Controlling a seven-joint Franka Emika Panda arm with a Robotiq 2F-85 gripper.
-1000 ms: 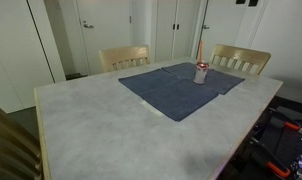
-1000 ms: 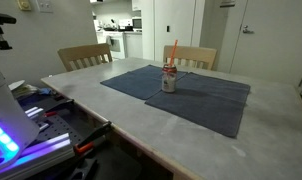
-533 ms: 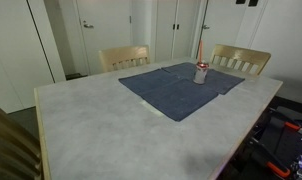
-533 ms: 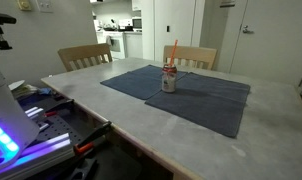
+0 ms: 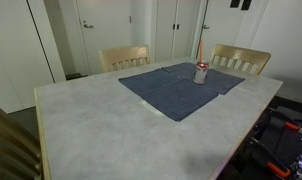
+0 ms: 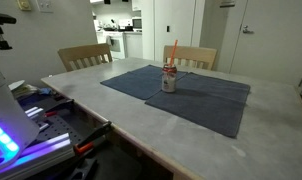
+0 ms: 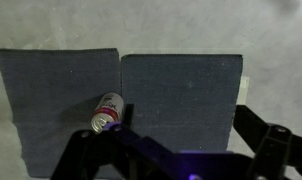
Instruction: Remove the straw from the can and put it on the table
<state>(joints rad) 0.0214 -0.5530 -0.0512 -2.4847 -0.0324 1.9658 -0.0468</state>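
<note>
The silver can with red markings (image 5: 201,73) stands upright on a dark blue cloth (image 5: 171,92) on the grey marbled table (image 5: 101,130). The orange-red straw (image 5: 200,50) sticks up out of the can. Can (image 6: 169,81), straw (image 6: 173,52) and table (image 6: 131,125) also show in the second exterior view. In the wrist view I look down from high above. The can (image 7: 107,112) sits left of centre on the cloth (image 7: 181,95), and the straw is hard to make out. My gripper (image 7: 171,145) is open and empty, its dark fingers spread wide, to the can's right.
Two pale wooden chairs (image 5: 124,57) (image 5: 241,58) stand at the table's far side, also seen in an exterior view (image 6: 84,55) (image 6: 196,55). Doors and walls lie behind. A bench with tools and lit equipment (image 6: 31,125) stands beside the table edge.
A dark part of the arm at the top edge of an exterior view has shifted slightly. Can and straw have not moved.
</note>
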